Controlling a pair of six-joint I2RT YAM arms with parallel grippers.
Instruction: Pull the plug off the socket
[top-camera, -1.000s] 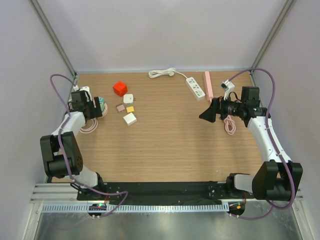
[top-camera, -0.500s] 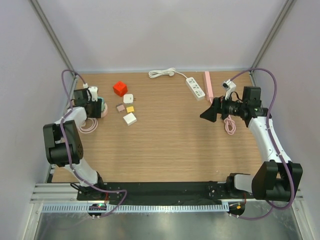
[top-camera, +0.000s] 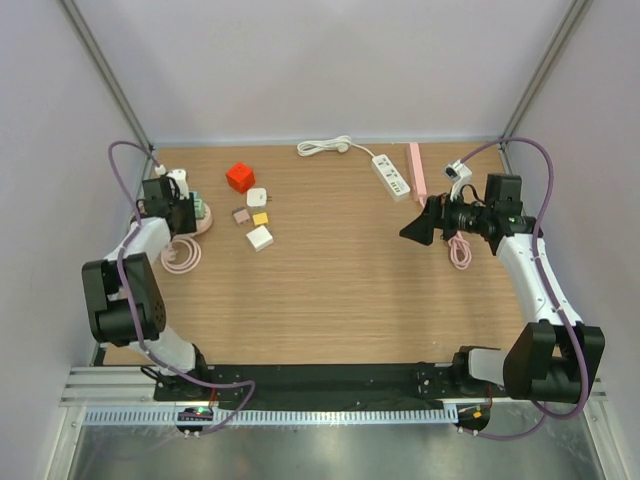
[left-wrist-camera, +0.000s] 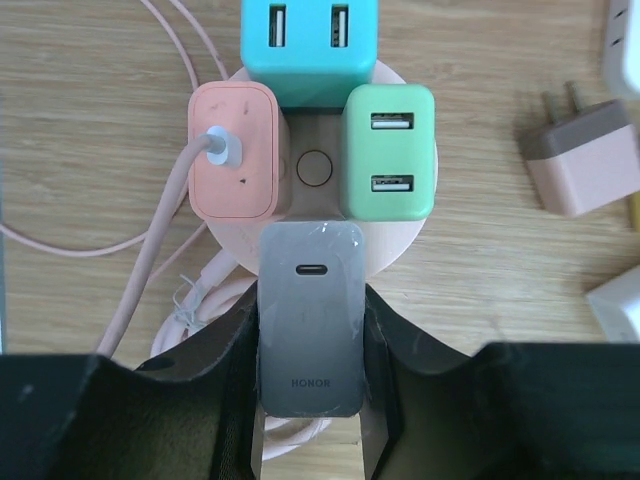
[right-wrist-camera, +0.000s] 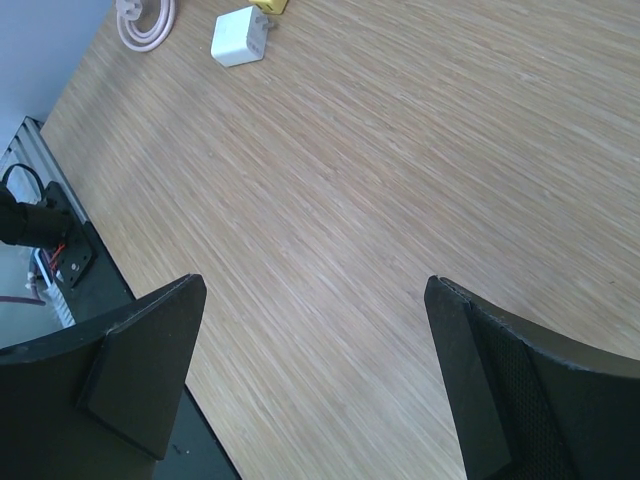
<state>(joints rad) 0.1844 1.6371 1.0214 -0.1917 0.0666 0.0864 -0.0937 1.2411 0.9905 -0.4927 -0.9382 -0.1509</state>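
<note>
So far, the left pincer (left-wrist-camera: 311, 345) grips the grey plug (left-wrist-camera: 311, 285), not yet pulled from the round socket (left-wrist-camera: 312, 128). The right pincer (right-wrist-camera: 312, 300) hangs open, empty.

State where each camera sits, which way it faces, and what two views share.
Top external: above, behind the bases, looking down on the wooden table; left arm and right arm show.
Left wrist: on the left arm, looking down on the grey charger plug in the round pale-pink socket hub; left pincer grips it.
Right wrist: on the right arm, angled down over bare wood; open right pincer shows.
Shared: top and right wrist both show the white cube charger.
</note>
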